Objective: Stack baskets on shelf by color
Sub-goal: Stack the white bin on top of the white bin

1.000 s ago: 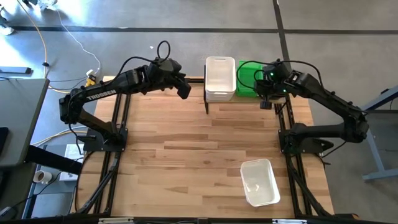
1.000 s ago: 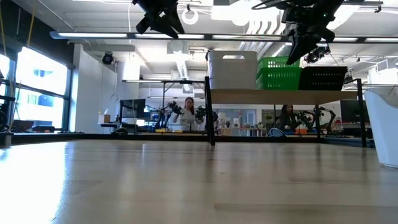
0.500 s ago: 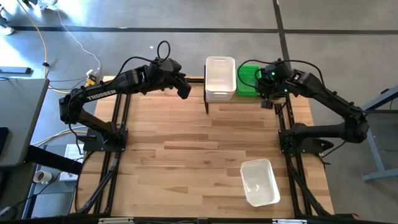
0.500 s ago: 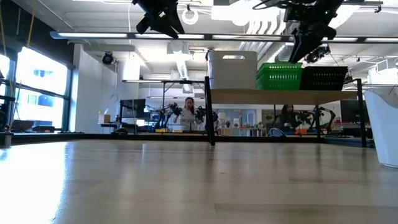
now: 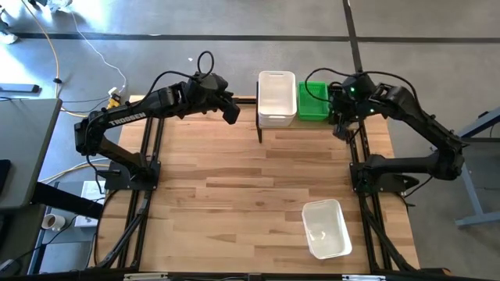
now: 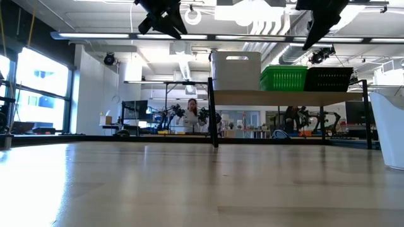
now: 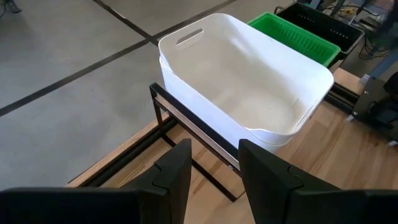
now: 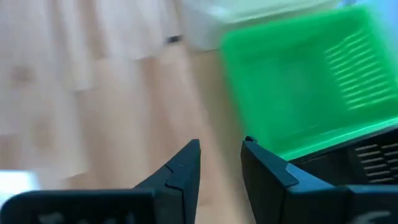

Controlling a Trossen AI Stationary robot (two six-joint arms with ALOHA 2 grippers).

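Nearest, at the front right of the wide wooden tabletop [image 5: 234, 187]: one loose white solid-walled plastic bin [image 5: 326, 228], lying alone, well apart from both arms, not yet stacked.

Farther back, along the table's far edge: the small raised light-wood shelf on black metal legs [image 6: 287, 98], carrying three piles side by side, as seen from table height. Leftmost, white solid-walled bins [image 5: 276, 97], at least two nested judging by the double rim in the left wrist view. Next, the bright green mesh bins [image 5: 313, 100]. Rightmost, the black mesh bins [image 6: 328, 79]. Exact count in the green and black piles impossible to tell.

Above the shelf's right end, by the green pile: right gripper [image 8: 221, 165], fingers slightly parted, holding nothing. Left of the white pile, raised: left gripper [image 7: 214, 171], also slightly parted and empty.

Judged nearly finished: colours sorted, one white bin left to fetch.
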